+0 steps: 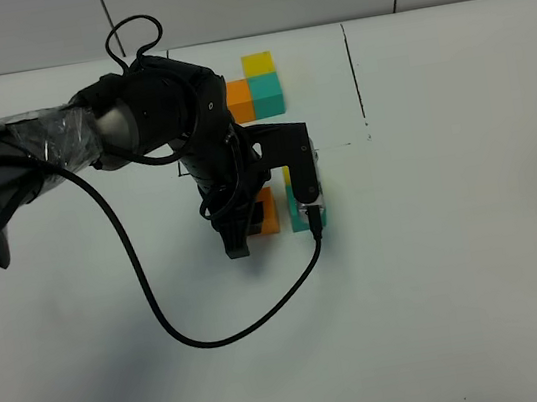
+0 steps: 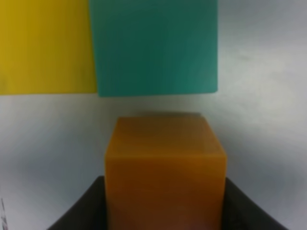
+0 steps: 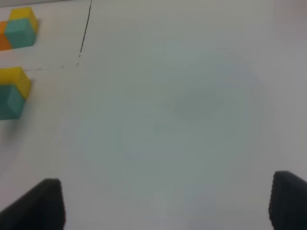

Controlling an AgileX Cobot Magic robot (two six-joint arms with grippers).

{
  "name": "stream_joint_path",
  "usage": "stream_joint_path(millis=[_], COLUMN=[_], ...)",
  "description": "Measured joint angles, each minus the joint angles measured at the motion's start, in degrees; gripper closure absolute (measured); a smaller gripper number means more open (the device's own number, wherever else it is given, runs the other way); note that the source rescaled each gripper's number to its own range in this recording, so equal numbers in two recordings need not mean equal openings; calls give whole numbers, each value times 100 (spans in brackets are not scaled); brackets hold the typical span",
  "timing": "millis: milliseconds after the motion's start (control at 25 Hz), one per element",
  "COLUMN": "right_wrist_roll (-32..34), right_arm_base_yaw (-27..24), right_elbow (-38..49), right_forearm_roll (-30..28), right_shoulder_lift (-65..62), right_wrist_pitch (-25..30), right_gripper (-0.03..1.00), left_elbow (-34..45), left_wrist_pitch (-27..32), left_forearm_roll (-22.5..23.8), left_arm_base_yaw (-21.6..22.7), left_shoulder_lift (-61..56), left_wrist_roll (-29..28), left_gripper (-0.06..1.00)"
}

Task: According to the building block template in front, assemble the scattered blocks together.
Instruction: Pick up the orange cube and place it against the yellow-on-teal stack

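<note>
Left gripper (image 2: 165,211) is clamped on the orange cube (image 1: 268,212), one jaw on each side face. That leaves the face towards the teal cube (image 2: 153,45) free to mate. The left arm has reached in to mid-table, just near of the template (image 1: 254,90).

Template reads: yellow far, teal just near of it, orange left of teal.

The loose yellow cube (image 2: 45,45) sits against the far side of the loose teal one, so that pair matches the template. The orange cube is left of the teal, roughly lined up with it. The left wrist view shows a strip of bare table (image 1: 463,283) between them, so they are apart. I cannot tell whether the orange cube rests on the table or is lifted off it.

Right gripper (image 3: 165,201) has its jaws spread wide with nothing between them. It hangs over bare table to the right of the loose blocks, I judge to stay out of the way.

My read: last step. Bring the orange cube right until it meets the teal face. Risk is pushing the teal-yellow pair out of line.
</note>
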Motion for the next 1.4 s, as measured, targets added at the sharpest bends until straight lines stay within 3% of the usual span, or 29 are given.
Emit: stream_joint_path(millis=[1400], right_wrist_roll=[0], right_arm_base_yaw=[0], right_elbow=[0], right_forearm_roll=[0], right_shoulder_lift=[0], right_wrist_pitch=[0], right_gripper=[22], left_elbow=[-57], left_wrist_pitch=[-131], left_forearm_roll=[-157], left_arm_base_yaw=[0], left_shoulder_lift=[109], left_wrist_roll=[108], left_gripper=[94])
